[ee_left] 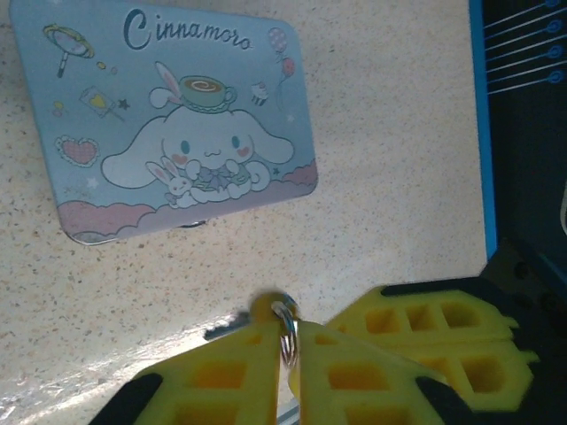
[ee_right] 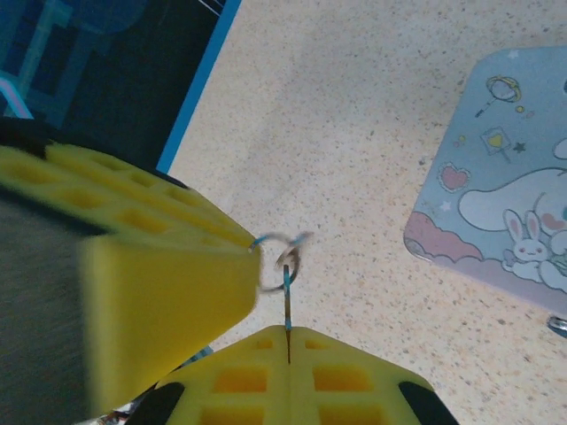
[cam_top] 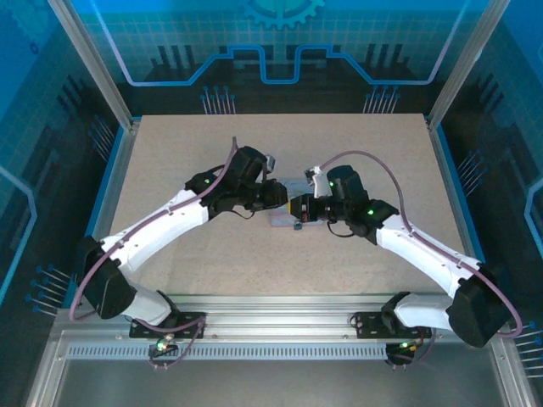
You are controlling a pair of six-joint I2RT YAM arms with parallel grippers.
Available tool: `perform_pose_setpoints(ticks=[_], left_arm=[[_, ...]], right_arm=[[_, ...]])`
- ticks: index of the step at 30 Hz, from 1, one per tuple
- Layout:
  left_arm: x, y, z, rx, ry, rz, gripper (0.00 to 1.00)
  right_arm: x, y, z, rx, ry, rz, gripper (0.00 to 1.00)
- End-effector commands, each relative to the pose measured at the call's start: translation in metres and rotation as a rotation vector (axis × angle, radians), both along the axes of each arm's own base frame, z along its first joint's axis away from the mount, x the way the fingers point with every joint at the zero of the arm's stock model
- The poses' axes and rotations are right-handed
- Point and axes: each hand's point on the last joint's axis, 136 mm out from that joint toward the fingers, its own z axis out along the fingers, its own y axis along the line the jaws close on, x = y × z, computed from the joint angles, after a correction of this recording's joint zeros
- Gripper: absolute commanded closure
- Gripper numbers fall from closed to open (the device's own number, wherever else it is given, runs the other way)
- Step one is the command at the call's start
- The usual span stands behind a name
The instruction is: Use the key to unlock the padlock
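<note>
Watching the overhead feed, I am seeing both arms meeting over the middle of the table (cam_top: 170,153), with the left gripper (cam_top: 282,202) and the right gripper (cam_top: 299,207) tip to tip just above the pastel blue Cinnamoroll tin (ee_left: 177,115). On its own wrist feed the right gripper is clenching flat on a thin metal sliver, the key (ee_right: 287,305) seen edge-on, which is rising from the seam between the pads to a small key ring (ee_right: 273,262). The left gripper's yellow fingers (ee_left: 213,372) are standing a narrow slit apart with that ring sitting in the slit; I cannot tell whether they are pinching it. The padlock (ee_left: 190,223) is showing as a small dark bit at the tin's long edge facing the grippers, too small to read.
</note>
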Motion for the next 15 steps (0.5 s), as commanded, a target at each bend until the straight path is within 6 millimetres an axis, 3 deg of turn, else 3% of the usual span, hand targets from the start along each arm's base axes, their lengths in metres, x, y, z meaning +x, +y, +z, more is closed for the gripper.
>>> perform_pose_setpoints(ticks=[1,8,15], left_arm=[[-0.004,0.001,0.025,-0.064,-0.09,-0.025,0.55],[-0.008,0.004,0.035,-0.274,-0.169,-0.066,0.29],[-0.021,-0.004,0.036,-0.452,-0.233,-0.146,0.15]], right_arm=[[-0.01,-0.012,0.001,-0.074,0.037,0.024,1.0],[-0.032,-0.031,-0.009,-0.186,0.196,0.086,1.0],[-0.044,-0.03,0.018,-0.154,0.206,0.159,1.0]])
